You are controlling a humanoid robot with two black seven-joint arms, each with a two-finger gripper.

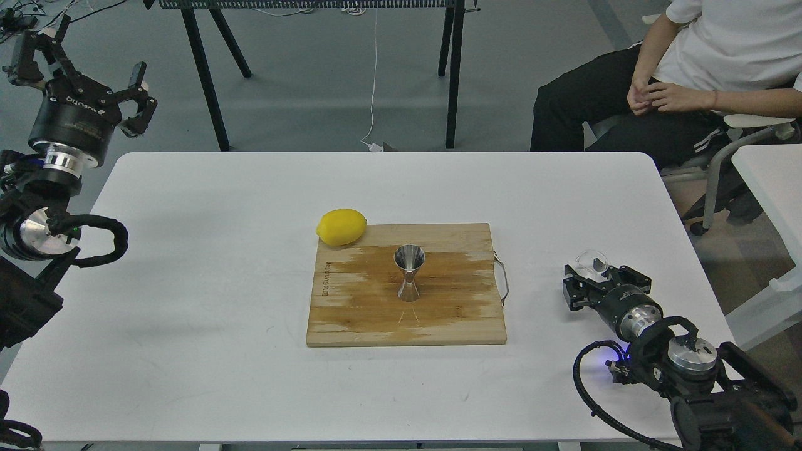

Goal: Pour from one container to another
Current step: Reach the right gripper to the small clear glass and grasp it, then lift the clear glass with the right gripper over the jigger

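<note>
Right black two-finger gripper [592,275] grasps the small clear glass cup [593,261], partly hidden; left gripper [94,59] released; cutting-board [407,285] lettering illegible.

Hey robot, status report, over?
Left gripper open, raised off the table. Right gripper around small clear glass cup. Shiny steel hourglass jigger upright on wooden board; path clear.

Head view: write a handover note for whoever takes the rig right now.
Right gripper: closed around the clear glass cup, low over the table's right side, right of the cutting board.
Left gripper: open, empty, raised off the table's far-left corner.
Jigger: upright mid-board; lemon at the board's far-left corner.
Done: cup grasped.
Left: carry the cup over the jigger and pour. Cup's contents cannot be seen.
</note>
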